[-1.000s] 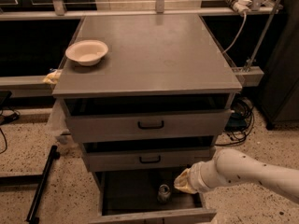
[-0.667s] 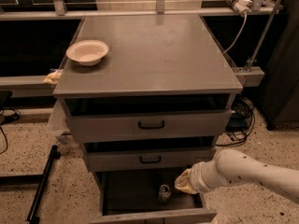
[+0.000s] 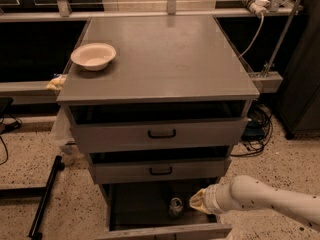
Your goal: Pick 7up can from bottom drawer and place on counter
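The 7up can [image 3: 175, 207] stands upright inside the open bottom drawer [image 3: 165, 231], its shiny round top showing against the dark interior. My gripper [image 3: 196, 201] comes in from the right on a white arm, just to the right of the can and reaching into the drawer. Its tip is wrapped in a cream cover. The counter [image 3: 165, 59] is the broad grey top of the cabinet above.
A cream bowl [image 3: 93, 56] sits on the counter's left side. Two shallower drawers with black handles [image 3: 161, 133] stand partly open above the bottom one. Cables lie on the floor at the right, and a black bar [image 3: 44, 198] lies at the left.
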Robot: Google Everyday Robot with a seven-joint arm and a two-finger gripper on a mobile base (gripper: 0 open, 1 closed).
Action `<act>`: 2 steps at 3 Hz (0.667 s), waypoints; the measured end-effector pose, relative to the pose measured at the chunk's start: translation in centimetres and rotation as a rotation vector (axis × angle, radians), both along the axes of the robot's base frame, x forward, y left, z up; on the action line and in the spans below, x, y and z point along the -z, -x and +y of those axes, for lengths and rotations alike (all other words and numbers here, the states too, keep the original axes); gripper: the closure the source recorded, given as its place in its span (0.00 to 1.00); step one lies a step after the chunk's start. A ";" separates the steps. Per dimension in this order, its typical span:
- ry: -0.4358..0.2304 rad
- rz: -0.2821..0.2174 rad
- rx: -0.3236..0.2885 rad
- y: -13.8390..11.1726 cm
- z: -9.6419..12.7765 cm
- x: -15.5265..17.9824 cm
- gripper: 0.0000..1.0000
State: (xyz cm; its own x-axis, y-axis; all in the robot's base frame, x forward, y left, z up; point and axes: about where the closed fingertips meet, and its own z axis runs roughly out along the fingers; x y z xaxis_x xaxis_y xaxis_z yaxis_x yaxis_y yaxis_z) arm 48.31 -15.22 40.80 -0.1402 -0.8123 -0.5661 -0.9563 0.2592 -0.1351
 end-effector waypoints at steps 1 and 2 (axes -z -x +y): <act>-0.030 -0.018 0.012 -2.1 -1.0 5.7 1.00; -0.083 0.014 0.095 -5.6 -3.2 14.2 1.00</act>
